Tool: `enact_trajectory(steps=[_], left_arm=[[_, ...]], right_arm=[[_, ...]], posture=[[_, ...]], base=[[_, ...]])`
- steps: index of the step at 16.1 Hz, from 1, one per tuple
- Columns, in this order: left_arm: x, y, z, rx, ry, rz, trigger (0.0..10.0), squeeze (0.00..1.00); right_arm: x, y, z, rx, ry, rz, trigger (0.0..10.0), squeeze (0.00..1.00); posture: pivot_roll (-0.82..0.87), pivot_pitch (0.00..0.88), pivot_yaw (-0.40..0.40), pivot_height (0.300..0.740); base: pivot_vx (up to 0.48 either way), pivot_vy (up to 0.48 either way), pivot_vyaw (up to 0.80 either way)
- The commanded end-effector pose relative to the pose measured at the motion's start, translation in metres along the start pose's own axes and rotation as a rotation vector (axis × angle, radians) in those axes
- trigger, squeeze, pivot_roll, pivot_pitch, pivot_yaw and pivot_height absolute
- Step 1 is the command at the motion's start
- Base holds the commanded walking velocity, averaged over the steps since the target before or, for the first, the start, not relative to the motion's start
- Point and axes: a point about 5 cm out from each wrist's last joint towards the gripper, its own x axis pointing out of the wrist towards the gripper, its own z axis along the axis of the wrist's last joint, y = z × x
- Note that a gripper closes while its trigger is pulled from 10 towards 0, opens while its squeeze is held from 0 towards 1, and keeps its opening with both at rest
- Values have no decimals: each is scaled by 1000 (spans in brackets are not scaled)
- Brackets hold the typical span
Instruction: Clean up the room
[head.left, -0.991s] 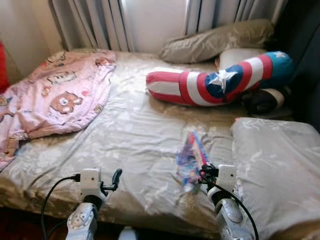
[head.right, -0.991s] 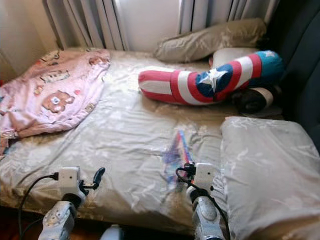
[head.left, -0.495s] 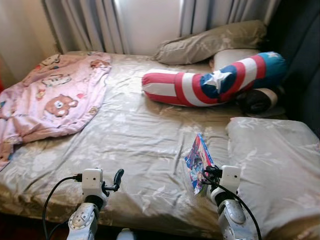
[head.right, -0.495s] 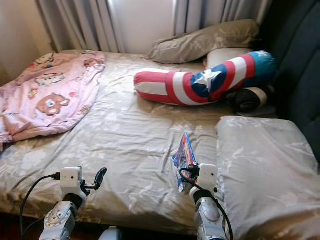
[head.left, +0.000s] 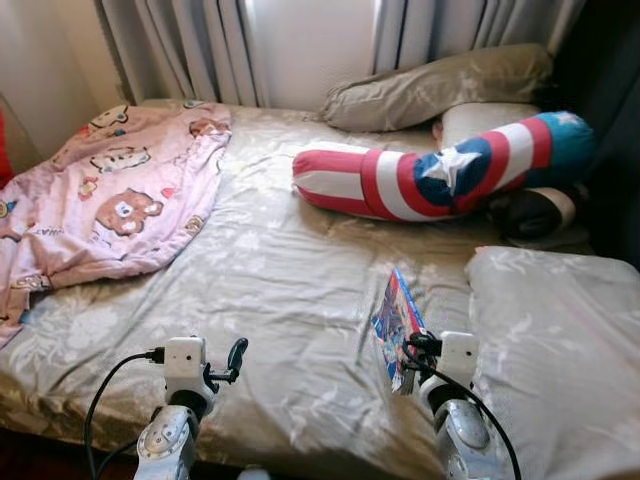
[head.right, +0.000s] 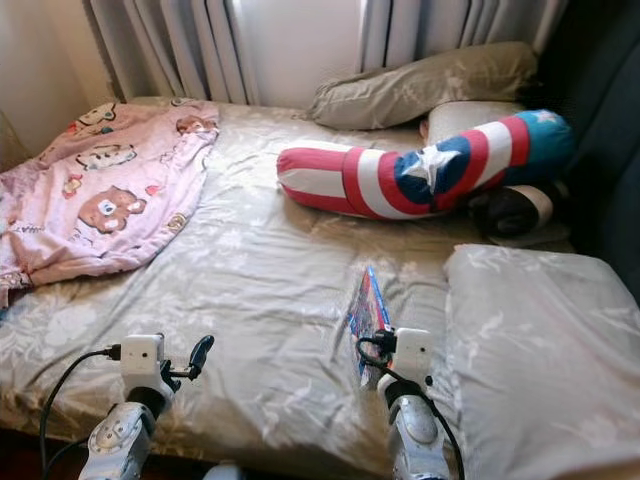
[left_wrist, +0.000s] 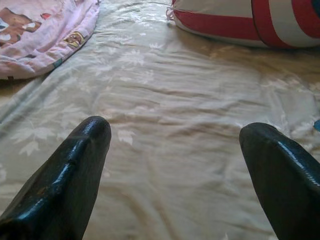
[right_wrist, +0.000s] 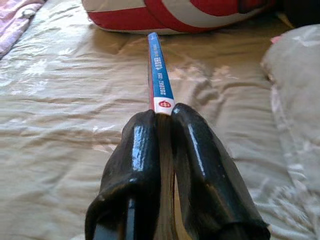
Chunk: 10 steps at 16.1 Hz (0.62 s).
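Blue-spined book (right_wrist: 160, 75), clamped in right gripper (right_wrist: 162, 117)

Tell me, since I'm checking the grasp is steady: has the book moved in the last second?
No clear move. The book stays clamped in the right gripper's fingers, equally close to the grey pillow's left edge; the camera shifted.

You can see white lettering running down the blue spine of the thin colourful book (right_wrist: 159, 75), but it is too small and blurred to read. Near the fingertips gripping it, the spine carries a small round red emblem on a white patch, also illegible. Nothing else bears readable text.
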Motion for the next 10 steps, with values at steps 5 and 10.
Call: enact_trajectory(steps=[5, 10], left_arm=[[0, -1, 0, -3, -2, -9, 10000, 0], [-1, 0, 1, 2, -11, -17, 10000, 0]], right_arm=[[6, 5, 7, -6, -18, 19, 10000, 0], [17, -8, 17, 97, -2, -76, 10000, 0]], posture=[[69, 5, -14, 665], [94, 31, 2, 665]], base=[[0, 0, 0], [0, 0, 0]])
